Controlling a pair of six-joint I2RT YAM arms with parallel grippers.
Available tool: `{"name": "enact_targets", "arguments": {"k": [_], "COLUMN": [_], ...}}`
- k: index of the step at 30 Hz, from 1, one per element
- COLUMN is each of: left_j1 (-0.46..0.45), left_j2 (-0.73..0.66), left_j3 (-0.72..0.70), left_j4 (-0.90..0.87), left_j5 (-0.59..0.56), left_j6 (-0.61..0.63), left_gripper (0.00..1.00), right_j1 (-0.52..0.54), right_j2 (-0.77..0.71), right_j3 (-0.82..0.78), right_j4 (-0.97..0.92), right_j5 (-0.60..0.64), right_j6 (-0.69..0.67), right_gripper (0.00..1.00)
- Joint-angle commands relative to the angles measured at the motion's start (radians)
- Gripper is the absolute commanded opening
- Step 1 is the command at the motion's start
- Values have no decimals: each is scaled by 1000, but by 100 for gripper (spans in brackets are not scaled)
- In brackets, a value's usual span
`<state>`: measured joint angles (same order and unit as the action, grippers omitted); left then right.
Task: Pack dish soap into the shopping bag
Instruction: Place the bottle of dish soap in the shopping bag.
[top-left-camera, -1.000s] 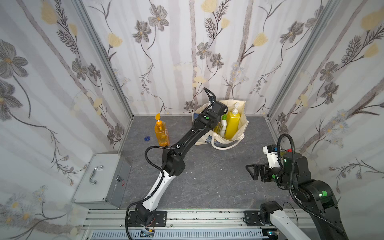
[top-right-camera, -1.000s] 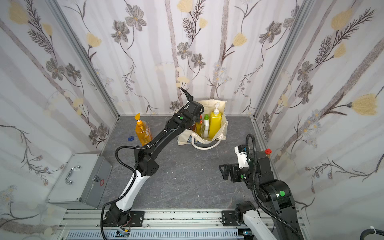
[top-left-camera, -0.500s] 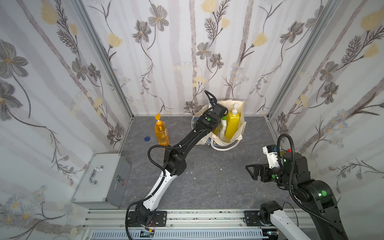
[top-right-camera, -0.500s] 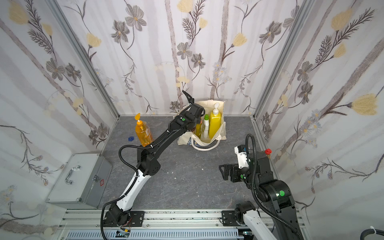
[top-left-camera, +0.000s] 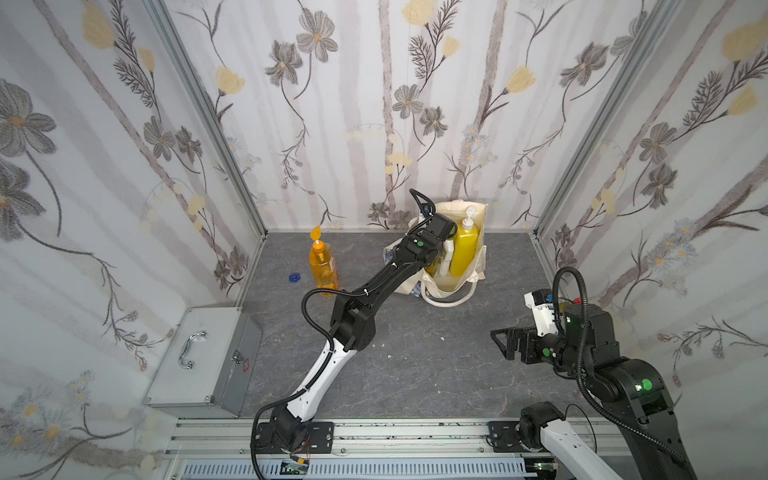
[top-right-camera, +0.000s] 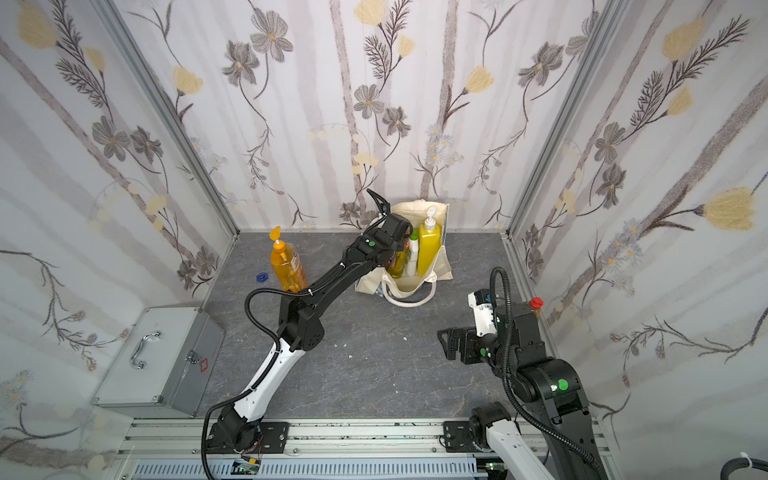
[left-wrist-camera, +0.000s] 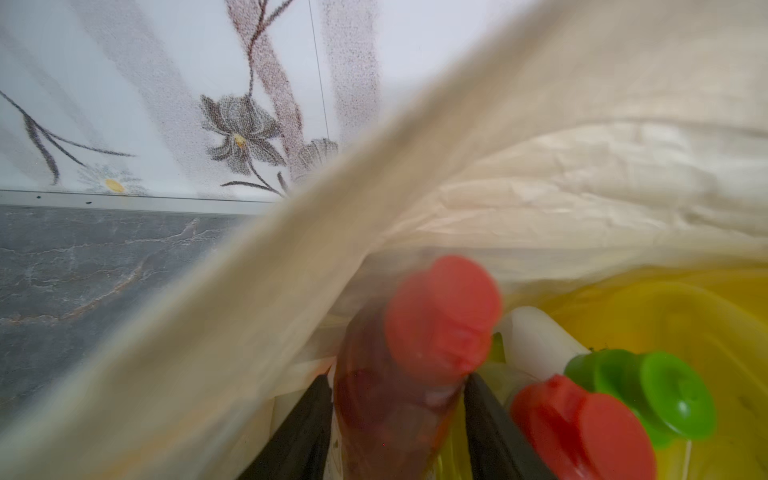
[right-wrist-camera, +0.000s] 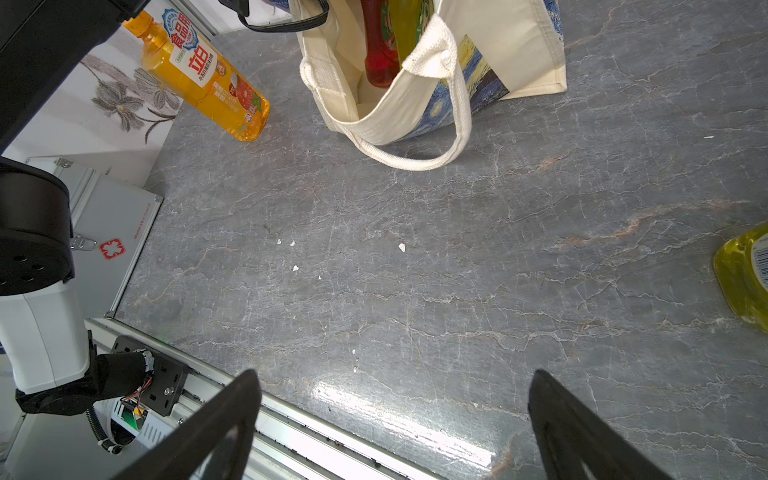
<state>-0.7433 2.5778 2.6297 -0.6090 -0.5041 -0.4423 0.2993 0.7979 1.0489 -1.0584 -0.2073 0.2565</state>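
Left gripper (left-wrist-camera: 398, 377) astride red bottle (left-wrist-camera: 386, 419) in shopping bag (left-wrist-camera: 540, 174) — right gripper (right-wrist-camera: 395, 376) agape

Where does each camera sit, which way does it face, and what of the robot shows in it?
Top views: high over the rail side, looking down toward the back wall; both arms show.
Left wrist: on the left arm, inside the shopping bag mouth; left gripper jaws flank the red bottle.
Right wrist: on the right arm, low over the table, facing the bag; open right gripper shows.
Shared: top views and right wrist both show the orange pump bottle.
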Motion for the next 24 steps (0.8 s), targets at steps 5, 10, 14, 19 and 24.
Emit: {"name": "enact_targets", "arguments": {"k": [5, 10, 14, 19, 24], "left_j1": [8, 7, 9, 10, 10], "left_j2": [-27, -34, -48, -84, -130], "left_j3": [-77, -77, -79, -97, -135], "left_j4": [33, 25, 3, -10, -5], "left_j5": [15, 20, 18, 16, 17], "left_j6": [-100, -115, -115, -105, -92], "left_gripper": [54, 56, 59, 72, 76], "right_j1": [2, 3, 4, 4, 4], "right_j2": [9, 11, 14, 17, 20], "right_j3": [0, -1, -3, -6, -7], "right_j4": [16, 15, 17, 19, 20], "right_j5": [10, 9, 9, 4, -1], "right_j6": [-13, -13, -13, -11, -11], "right_gripper": [100, 100, 100, 100, 100]}}
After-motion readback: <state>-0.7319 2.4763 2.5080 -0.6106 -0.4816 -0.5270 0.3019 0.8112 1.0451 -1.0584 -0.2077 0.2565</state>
